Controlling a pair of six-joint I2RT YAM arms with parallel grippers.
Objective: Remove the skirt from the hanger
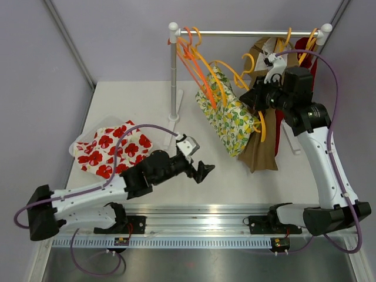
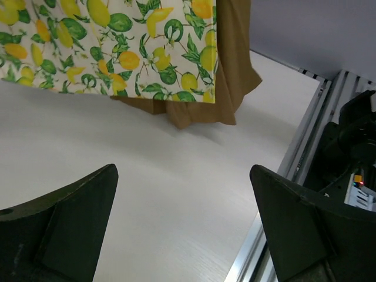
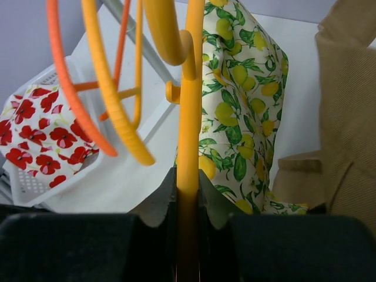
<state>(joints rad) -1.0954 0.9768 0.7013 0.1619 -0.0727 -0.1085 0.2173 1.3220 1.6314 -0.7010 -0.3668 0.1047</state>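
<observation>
Yellow hanger (image 3: 188,147) in my right claw (image 3: 188,202): smooth glossy plastic; orange hangers (image 1: 192,56) same. Lemon-print skirt (image 1: 226,111): thin matt cloth. Brown garment (image 3: 352,117): coarser woven cloth. Rail (image 1: 247,33): shiny metal. Desk (image 2: 147,188): matt white w/ faint grain. My left claw (image 2: 183,211): matt black plastic. Basket (image 3: 29,187): white perforated plastic.

A white table (image 1: 235,188) is carrying everything here. Toward its left side a white basket (image 1: 75,148) is sitting on it, with a red-flowered cloth (image 1: 114,147) lying inside. Further back, near the middle, a rack post (image 1: 173,82) is standing upright on the surface. On the right a brown cloth (image 1: 261,155) is hanging down to the tabletop; whether its hem is touching, I cannot tell. A metal rail (image 1: 200,218) is running along the near edge.
</observation>
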